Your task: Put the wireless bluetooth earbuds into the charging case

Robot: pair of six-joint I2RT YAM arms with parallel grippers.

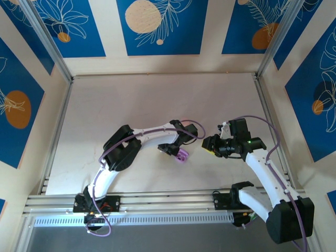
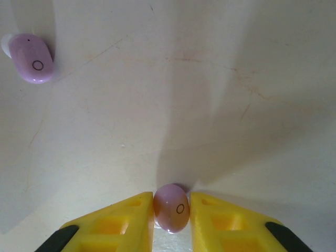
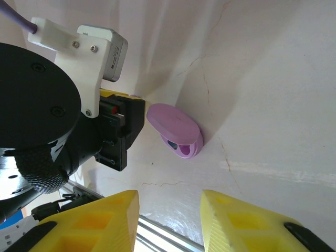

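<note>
You have one purple earbud clamped in the left gripper; the right gripper gapes empty near the open case; a second earbud lies loose on the worktop; neither seems inserted yet.

Glossy, smooth purple plastic earbuds and charging case; matt scratched table; matt yellow plastic jaws.
</note>
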